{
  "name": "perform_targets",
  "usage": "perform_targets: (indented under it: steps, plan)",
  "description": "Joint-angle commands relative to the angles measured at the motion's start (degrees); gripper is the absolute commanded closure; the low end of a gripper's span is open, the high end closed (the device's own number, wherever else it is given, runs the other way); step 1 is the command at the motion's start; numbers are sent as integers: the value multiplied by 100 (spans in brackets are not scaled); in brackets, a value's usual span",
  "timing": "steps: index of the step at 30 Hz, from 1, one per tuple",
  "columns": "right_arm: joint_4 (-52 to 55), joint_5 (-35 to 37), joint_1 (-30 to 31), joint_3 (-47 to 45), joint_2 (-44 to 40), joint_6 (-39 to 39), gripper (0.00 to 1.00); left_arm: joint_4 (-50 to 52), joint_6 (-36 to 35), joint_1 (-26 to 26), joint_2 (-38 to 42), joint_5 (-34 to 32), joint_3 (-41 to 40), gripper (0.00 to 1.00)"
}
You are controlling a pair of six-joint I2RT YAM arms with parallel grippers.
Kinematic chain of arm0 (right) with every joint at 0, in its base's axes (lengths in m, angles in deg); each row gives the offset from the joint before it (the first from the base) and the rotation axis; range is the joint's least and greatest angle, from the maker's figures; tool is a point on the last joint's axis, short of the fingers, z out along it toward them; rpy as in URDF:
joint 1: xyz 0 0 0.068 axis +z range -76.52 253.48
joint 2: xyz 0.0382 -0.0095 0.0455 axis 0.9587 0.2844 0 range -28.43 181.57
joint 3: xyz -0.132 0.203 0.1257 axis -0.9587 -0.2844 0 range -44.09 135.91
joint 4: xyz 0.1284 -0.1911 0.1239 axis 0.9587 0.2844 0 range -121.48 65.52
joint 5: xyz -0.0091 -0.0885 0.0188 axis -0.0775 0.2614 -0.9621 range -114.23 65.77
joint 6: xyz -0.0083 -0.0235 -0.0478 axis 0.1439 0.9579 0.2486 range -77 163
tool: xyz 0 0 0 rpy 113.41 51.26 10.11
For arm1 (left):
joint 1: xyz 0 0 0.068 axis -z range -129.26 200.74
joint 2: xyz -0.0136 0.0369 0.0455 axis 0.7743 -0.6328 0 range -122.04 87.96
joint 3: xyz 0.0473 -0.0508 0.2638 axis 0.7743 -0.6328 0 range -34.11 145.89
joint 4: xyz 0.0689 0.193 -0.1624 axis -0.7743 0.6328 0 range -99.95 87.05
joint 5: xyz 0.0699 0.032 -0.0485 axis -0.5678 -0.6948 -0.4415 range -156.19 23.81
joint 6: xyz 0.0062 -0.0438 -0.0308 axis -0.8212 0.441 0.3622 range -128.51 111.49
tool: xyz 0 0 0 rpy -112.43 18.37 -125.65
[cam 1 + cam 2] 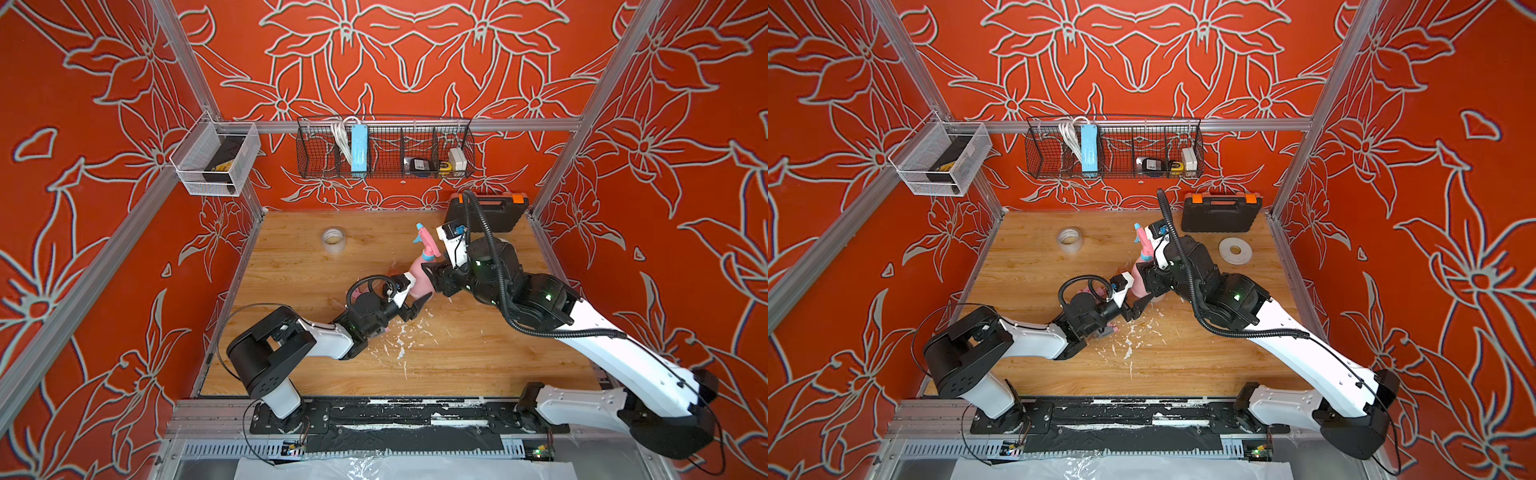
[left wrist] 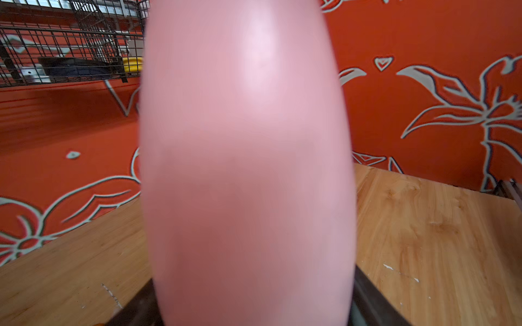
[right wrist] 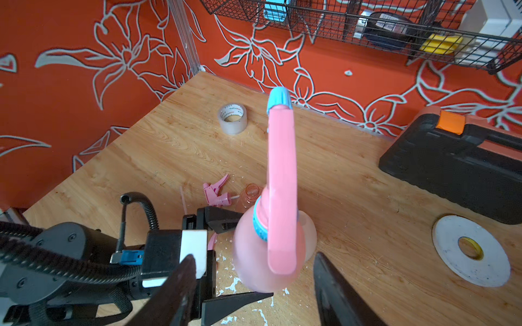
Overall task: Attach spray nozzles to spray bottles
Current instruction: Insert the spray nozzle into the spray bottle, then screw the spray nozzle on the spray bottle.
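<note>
My left gripper [image 1: 415,291] is shut on the body of the pink spray bottle [image 2: 245,169], which tilts above the table. Its black fingers [image 3: 223,218] sit on either side of the bottle. A pink-and-blue spray nozzle [image 3: 281,175] sits on the bottle's neck. My right gripper [image 3: 255,255] is open, its fingers standing apart on either side of the nozzle without touching it. An all-pink nozzle [image 3: 216,192] and the translucent orange bottle [image 3: 250,194] lie on the table beyond. A pink-and-grey nozzle [image 1: 1106,331] peeks out under my left wrist. A pale cream bottle [image 3: 308,234] shows behind the pink one.
A clear tape roll [image 1: 333,240] stands far left on the wooden table [image 1: 457,365]. A flat white tape disc [image 1: 1235,250] lies to the right, a black-and-orange case [image 1: 1221,212] at the back wall. A wire basket [image 1: 384,145] hangs above. White flecks litter the middle.
</note>
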Motion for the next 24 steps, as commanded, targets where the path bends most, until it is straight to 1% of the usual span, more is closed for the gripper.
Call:
perform_targets:
  steps: [1, 14, 21, 24]
  plan:
    - [64, -174, -35, 14, -38, 124, 34, -172, -100, -35, -5, -34, 128, 60]
    - [25, -609, -26, 248, 203, 64, 46, -137, -115, -35, 50, -43, 79, 60]
    - [-82, -871, 21, 385, 455, -30, 48, -154, -100, -34, 39, -38, 72, 60]
    - [-15, -881, 27, 389, 382, 3, 49, -198, -79, -35, 31, -51, 59, 60]
